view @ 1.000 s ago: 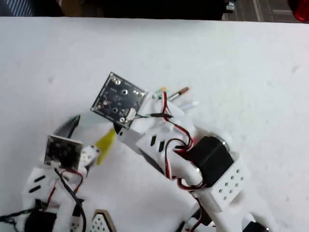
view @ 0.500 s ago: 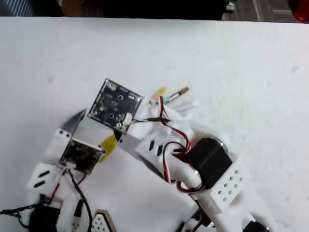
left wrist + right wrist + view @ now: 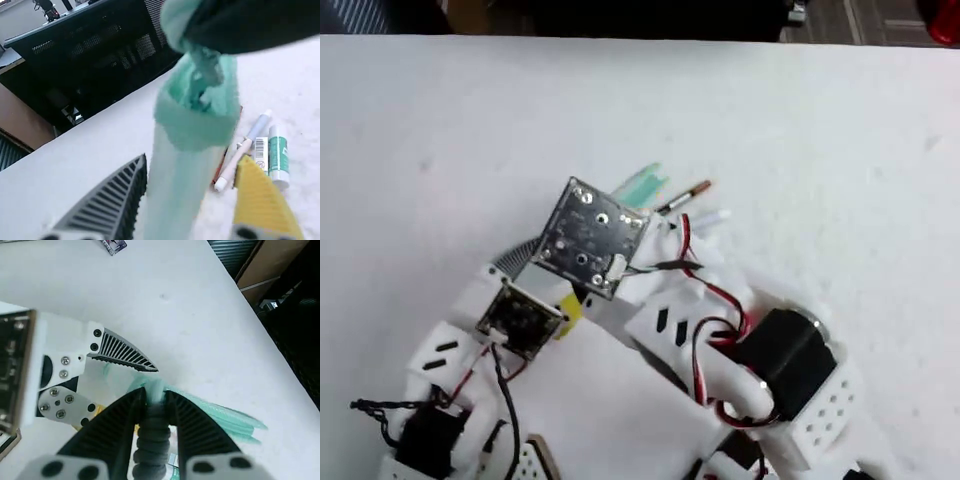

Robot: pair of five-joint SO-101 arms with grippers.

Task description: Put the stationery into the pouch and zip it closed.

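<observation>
Our right hand (image 3: 154, 392) clenches the limp, light pouch (image 3: 222, 413) by its rim; whether our left hand (image 3: 192, 160) grasps it, we cannot tell.

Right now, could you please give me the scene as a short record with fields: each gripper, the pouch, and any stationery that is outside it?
left gripper: open, its fingers on either side of the pouch
right gripper: fingers shut on one end of the pouch
pouch: green, translucent, between the two arms
stationery outside: white pen and glue stick, lying on the table beside the pouch
zip: cannot tell whether open or closed
</observation>
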